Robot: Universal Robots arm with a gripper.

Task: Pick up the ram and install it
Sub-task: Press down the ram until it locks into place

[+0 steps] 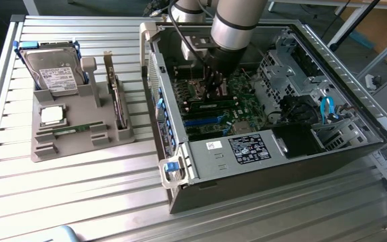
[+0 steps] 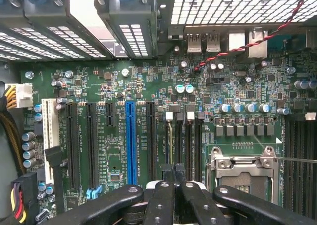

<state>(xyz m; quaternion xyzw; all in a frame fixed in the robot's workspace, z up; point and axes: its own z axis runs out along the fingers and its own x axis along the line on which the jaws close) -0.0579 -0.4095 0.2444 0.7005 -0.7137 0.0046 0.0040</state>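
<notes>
We see our single arm (image 1: 237, 22) reaching down steeply from the top of the exterior view, its silver forearm ending in a dark wrist. Below it our gripper (image 1: 213, 91) points downward with its jaws closed together. In the wrist view, the black fingers (image 2: 166, 197) sit pressed side by side, linkages splayed outward.

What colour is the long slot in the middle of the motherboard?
Blue. The long slot stands out among black slots on the green motherboard, best in the wrist view.
</notes>
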